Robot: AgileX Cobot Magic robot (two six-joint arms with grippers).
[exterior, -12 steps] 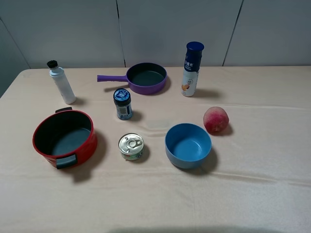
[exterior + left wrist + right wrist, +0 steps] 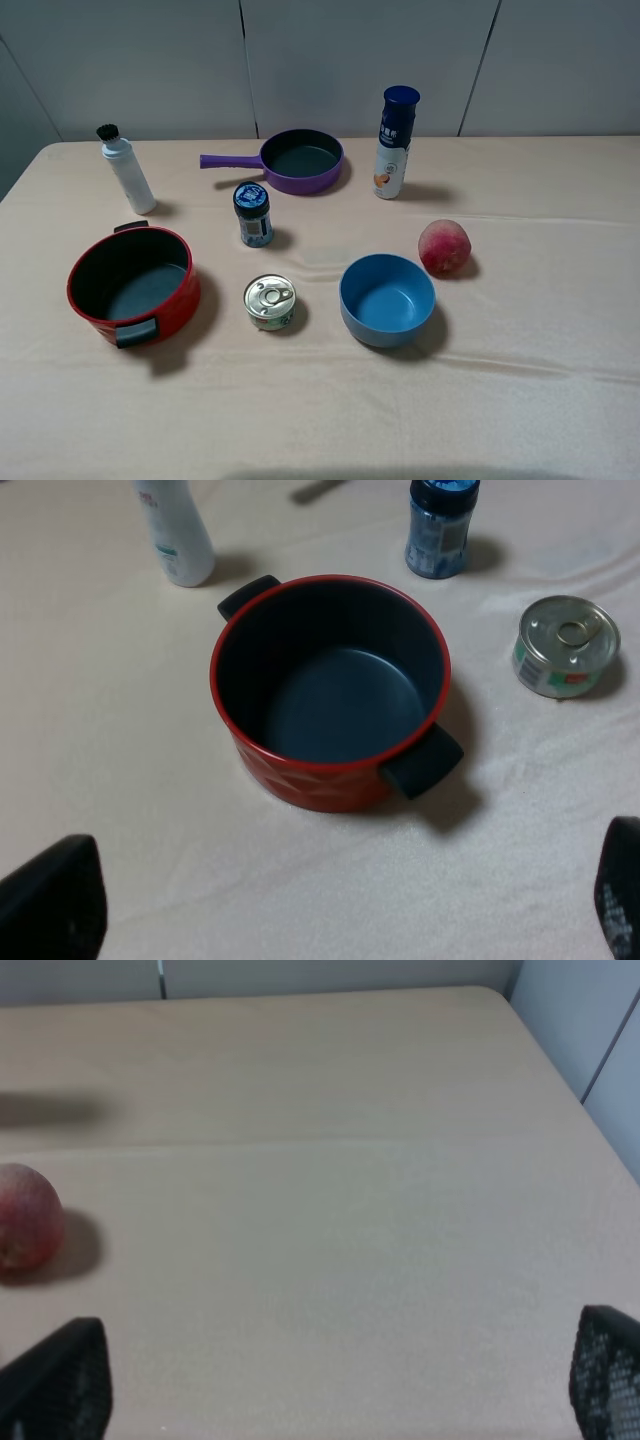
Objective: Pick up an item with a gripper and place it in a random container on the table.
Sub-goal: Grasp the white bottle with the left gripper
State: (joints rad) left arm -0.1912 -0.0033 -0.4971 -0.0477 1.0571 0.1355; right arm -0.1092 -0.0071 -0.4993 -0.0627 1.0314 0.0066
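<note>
Left gripper (image 2: 335,900) hangs with its jaws spread wide and holds nothing; my right gripper (image 2: 330,1375) is spread just as wide and just as empty over bare cloth. Neither shows in the high view. Below them lies the beige-clothed table (image 2: 540,400). Largest on it is the red pot (image 2: 130,285), directly ahead of my left gripper. The blue bowl (image 2: 387,298), open and with nothing in it, sits near the middle front. Smallest of the three, the black-capped slim white bottle (image 2: 127,165) stands at the table's far left, beyond the pot and near its rear handle, long axis close to upright. My left wrist view catches only its lower body past the pot's far rim; my right wrist view misses it altogether. By that reckoning the left arm is the nearer, and its reach must go forward over or around the pot to take the bottle from the side.
</note>
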